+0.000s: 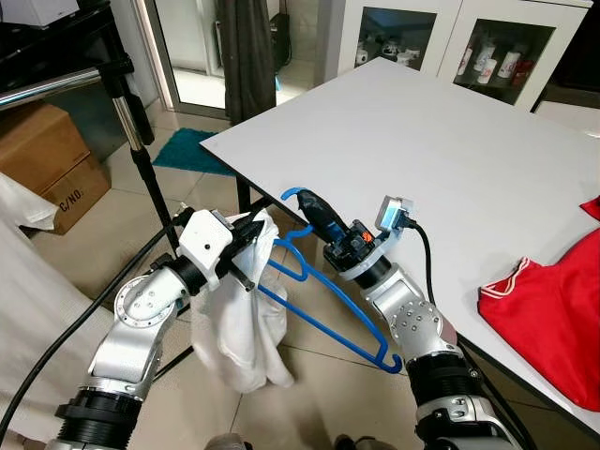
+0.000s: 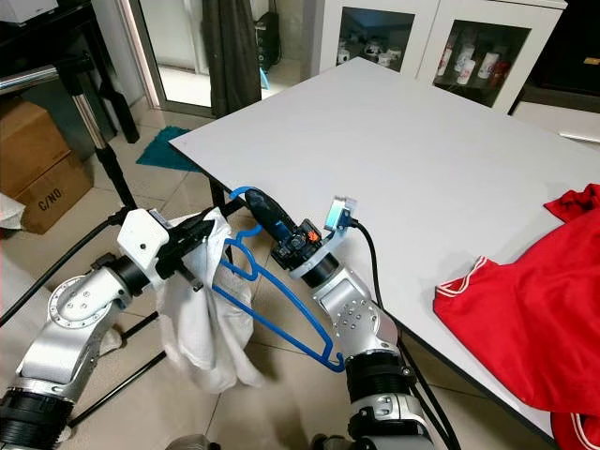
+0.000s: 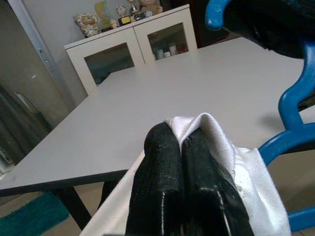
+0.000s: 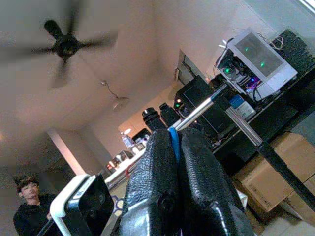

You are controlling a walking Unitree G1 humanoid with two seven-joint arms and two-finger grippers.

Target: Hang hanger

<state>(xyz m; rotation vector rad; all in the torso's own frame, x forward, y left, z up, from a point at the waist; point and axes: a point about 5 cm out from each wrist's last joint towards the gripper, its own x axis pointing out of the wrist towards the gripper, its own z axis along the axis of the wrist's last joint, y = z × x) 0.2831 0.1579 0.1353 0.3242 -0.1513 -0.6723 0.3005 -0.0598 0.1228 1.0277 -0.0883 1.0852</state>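
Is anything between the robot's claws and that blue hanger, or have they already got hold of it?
Nothing stands between them. The right end effector is shut on the blue hanger near its hook, beside the table edge. The left end effector is shut on the white garment draped over it.

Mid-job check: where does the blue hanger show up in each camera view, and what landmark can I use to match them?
Left eye view: blue hanger at lower centre, hook pinched by the right gripper.
Right eye view: lower centre-left, beside the white garment.
Left wrist view: blue curve past the left gripper, which is clamped on white cloth.
Right wrist view: a blue sliver between the fingers.
Shared landmark: the right gripper's black fingers.
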